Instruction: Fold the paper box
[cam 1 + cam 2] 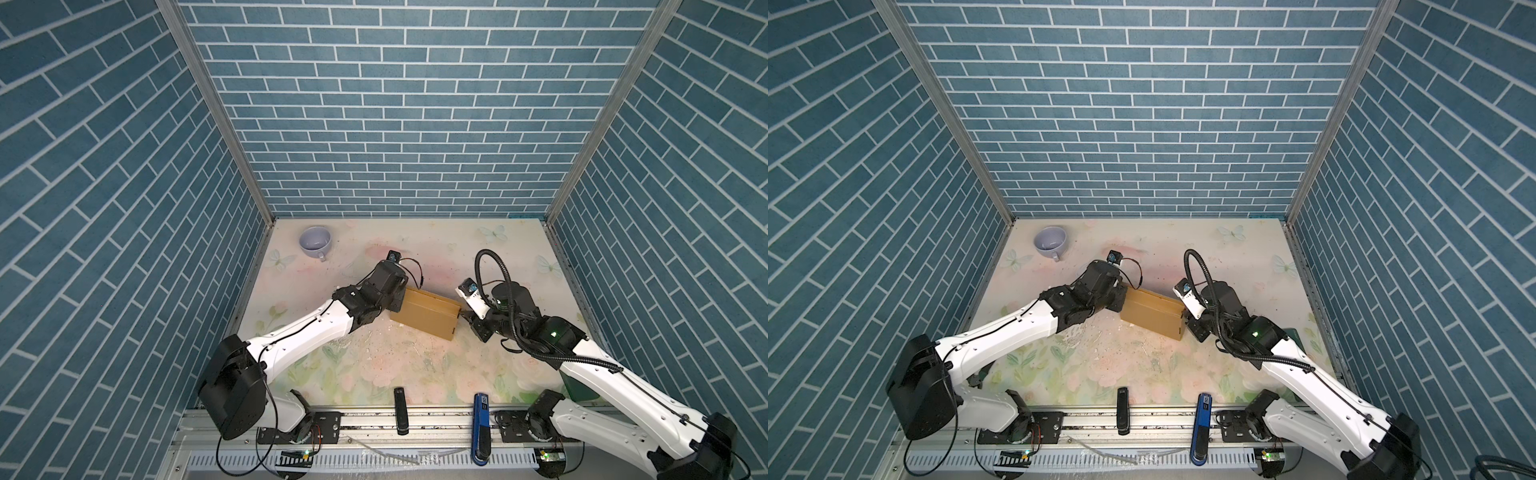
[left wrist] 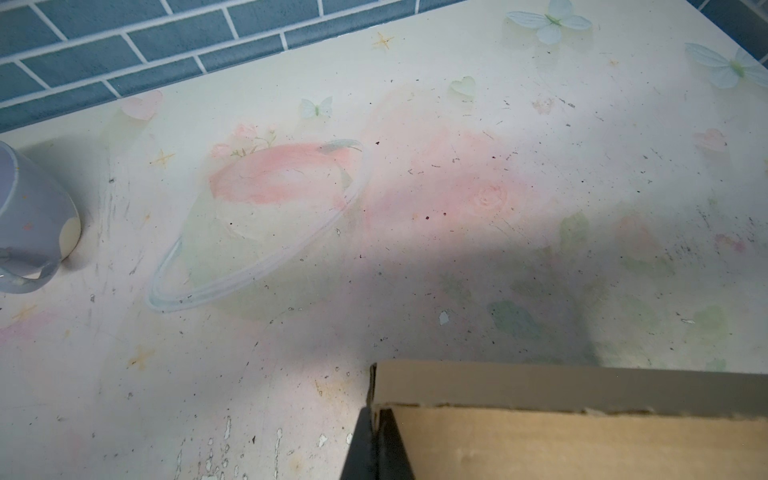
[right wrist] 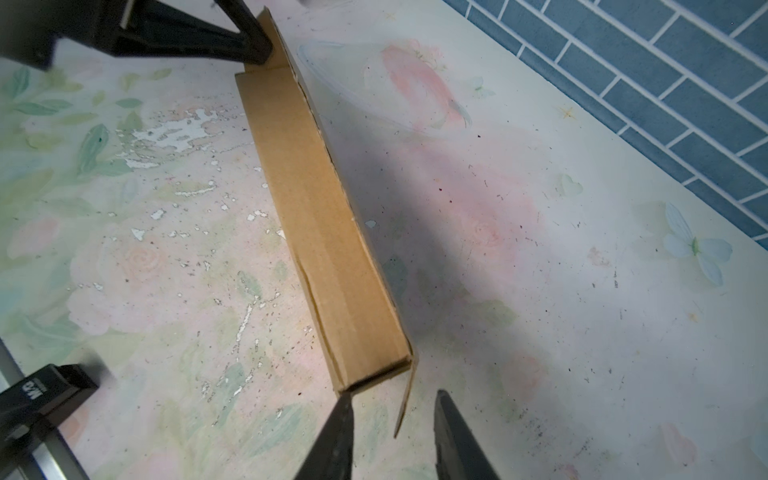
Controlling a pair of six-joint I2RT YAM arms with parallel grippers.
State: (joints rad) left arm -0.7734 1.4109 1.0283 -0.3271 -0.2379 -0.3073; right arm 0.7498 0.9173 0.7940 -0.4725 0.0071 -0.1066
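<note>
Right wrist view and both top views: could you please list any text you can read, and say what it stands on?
"M3", white print on the black block at the edge of the right wrist view; it is tilted and blurred, so this reading is uncertain.
A small label on the blue device in a top view: too small to read.
The paper box: no print visible.

You saw the paper box (image 1: 426, 313) held askew above the middle of the desk (image 1: 415, 374) by your left gripper: tan cardboard, folded into a shallow rectangle, right-end flap sticking out loose.
</note>
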